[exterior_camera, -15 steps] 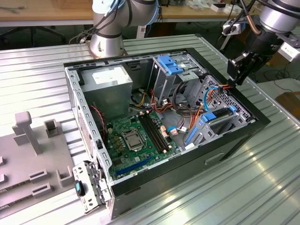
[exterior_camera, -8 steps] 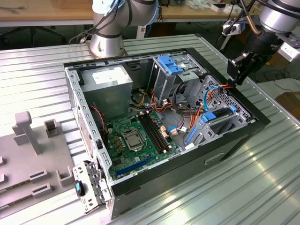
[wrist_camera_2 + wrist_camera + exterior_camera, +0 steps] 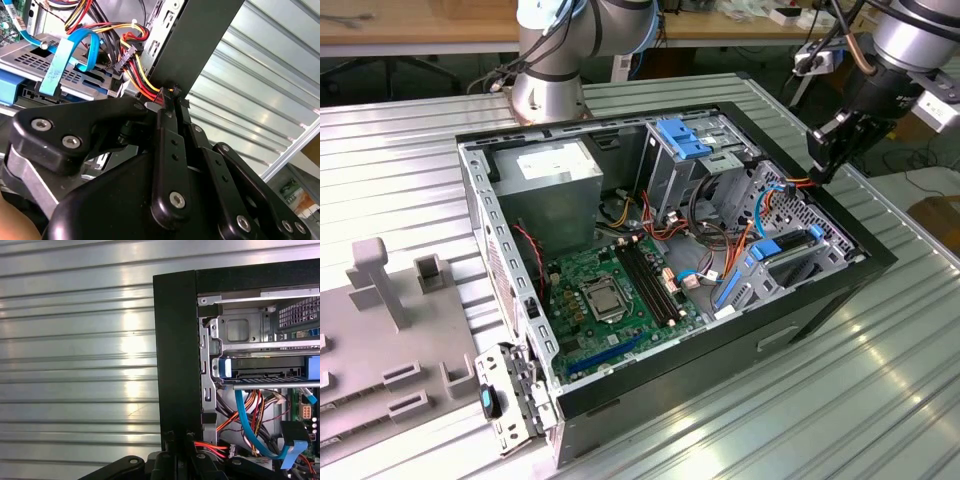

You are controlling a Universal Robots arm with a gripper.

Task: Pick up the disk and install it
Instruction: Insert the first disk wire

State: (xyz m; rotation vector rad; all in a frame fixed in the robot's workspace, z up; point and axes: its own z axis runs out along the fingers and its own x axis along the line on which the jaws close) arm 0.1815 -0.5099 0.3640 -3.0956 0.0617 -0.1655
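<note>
Ribbed sheet-metal table (image 3: 880, 380) carries an open black computer case (image 3: 800, 330), lying on its side with its inner parts facing up. Toward the exterior view's left, a grey moulded fixture (image 3: 380, 290) rests on the same table.

Inside the case, a green motherboard (image 3: 610, 290) lies at the near middle. A grey power-supply box (image 3: 555, 170) with a white label sits at the far left, and a blue-tabbed drive cage (image 3: 685, 140) stands at the far middle.

The disk (image 3: 790, 255), dark in its blue carrier frame, sits in the metal bay on the case's right side, under a perforated plate. In the first wrist view the disk (image 3: 260, 371) lies level within that bay, just inside the case's black wall.

The gripper (image 3: 820, 160) hangs over the middle of the case's right wall, apart from the disk. In both wrist views its black fingers (image 3: 167, 130) are clenched together, and their tips (image 3: 178, 434) are right by a bundle of red and yellow wires (image 3: 140, 80) at the wall's edge. I cannot tell whether they pinch a wire. A flat blue cable (image 3: 75, 50) loops over the bay close by.
</note>
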